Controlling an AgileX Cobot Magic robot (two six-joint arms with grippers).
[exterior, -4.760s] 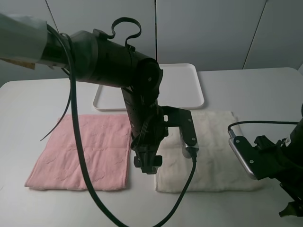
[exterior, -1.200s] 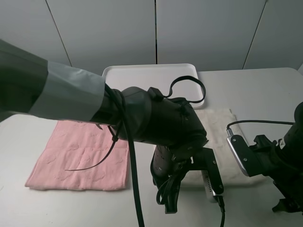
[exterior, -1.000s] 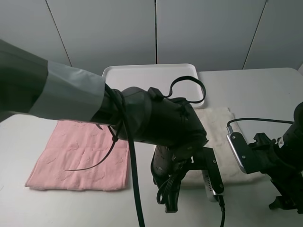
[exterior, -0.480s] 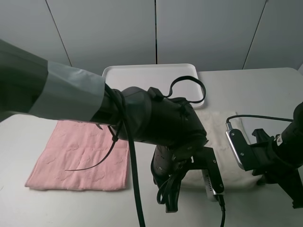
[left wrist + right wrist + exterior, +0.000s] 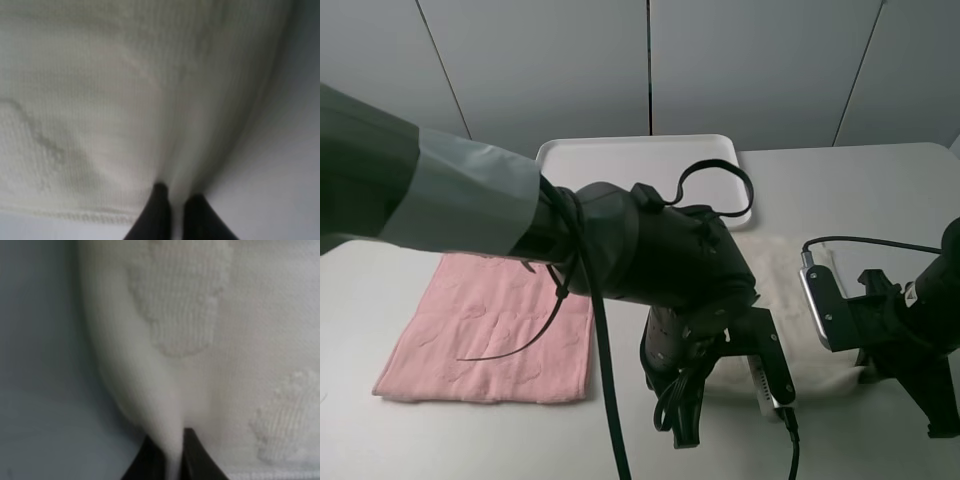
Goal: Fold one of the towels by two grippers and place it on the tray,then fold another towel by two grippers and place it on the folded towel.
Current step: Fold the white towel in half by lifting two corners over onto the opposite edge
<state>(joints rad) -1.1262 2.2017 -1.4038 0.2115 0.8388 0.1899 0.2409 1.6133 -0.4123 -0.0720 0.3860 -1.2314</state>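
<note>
The white towel lies right of centre, largely hidden behind my left arm. My left gripper is at its near left corner. In the left wrist view the left gripper is shut, pinching a fold of the white towel. My right gripper is at the near right corner. In the right wrist view the right gripper is shut on a raised ridge of the white towel. The pink towel lies flat at the left. The white tray stands at the back.
My left arm reaches across the middle and hides much of the table. A black cable arcs over my right wrist. Grey wall panels stand behind the tray.
My left arm has come down to the white towel's near left corner. Over the last second my right gripper closed on the near right corner, which is not yet raised.
</note>
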